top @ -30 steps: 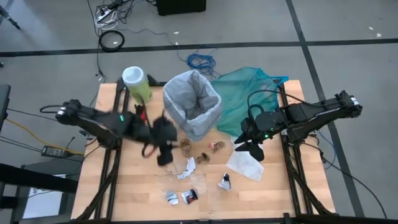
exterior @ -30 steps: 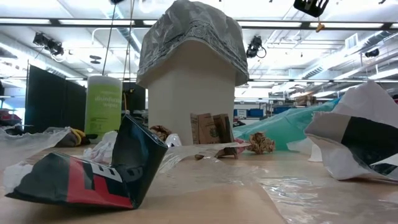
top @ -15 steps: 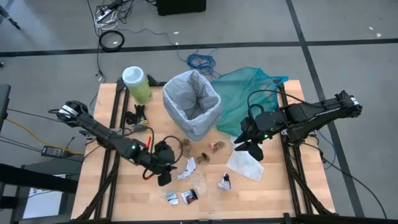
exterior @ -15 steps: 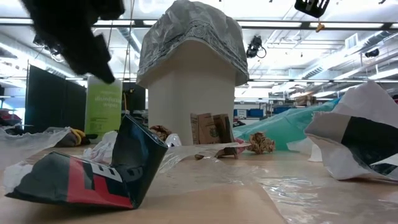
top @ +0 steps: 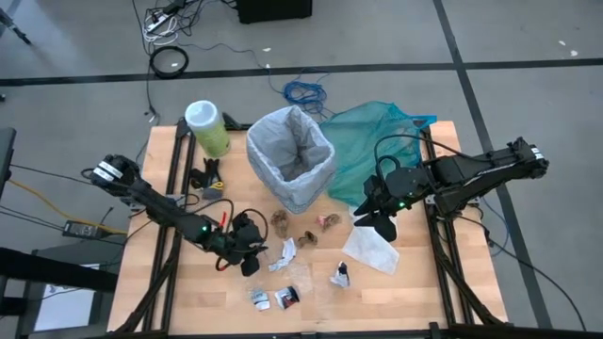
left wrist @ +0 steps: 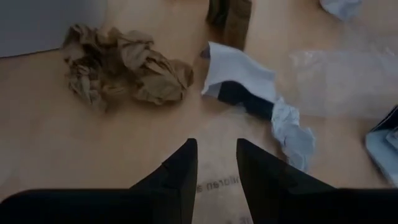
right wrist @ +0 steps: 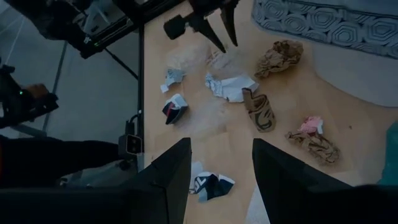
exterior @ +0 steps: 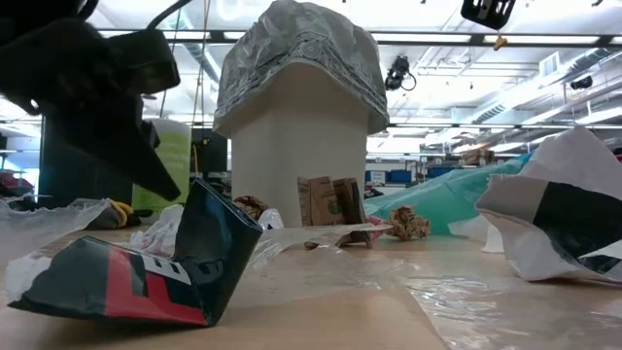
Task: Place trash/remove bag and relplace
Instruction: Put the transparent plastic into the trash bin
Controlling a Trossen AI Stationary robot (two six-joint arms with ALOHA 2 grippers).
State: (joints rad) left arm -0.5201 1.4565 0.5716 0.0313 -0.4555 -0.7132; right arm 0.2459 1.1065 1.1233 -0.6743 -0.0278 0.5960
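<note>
My left gripper (top: 252,267) hangs open, low over the table, left of a white-and-dark scrap (left wrist: 244,89) of trash. Its fingers slant down over a clear film (right wrist: 208,59) with nothing between them. Beyond it lie a crumpled brown wad (left wrist: 124,62) and a brown card piece (top: 308,237). The bin (top: 290,158) stands at the far middle, lined with the pale grey bag (exterior: 296,49), whose edge is folded over the rim. My right gripper (right wrist: 221,155) waits open, high over the table's right part.
A teal plastic bag (top: 382,141) lies right of the bin and a green bottle (top: 207,127) stands at the far left. Wrappers (top: 273,298), a white sheet (top: 370,250) and another scrap (top: 340,275) lie nearer the front edge. A dark clip (top: 205,177) lies left.
My left gripper has come down from beside the bin toward the table's near edge and now hangs just over the table by the scraps, its fingers still open. Nothing on the table has moved.
</note>
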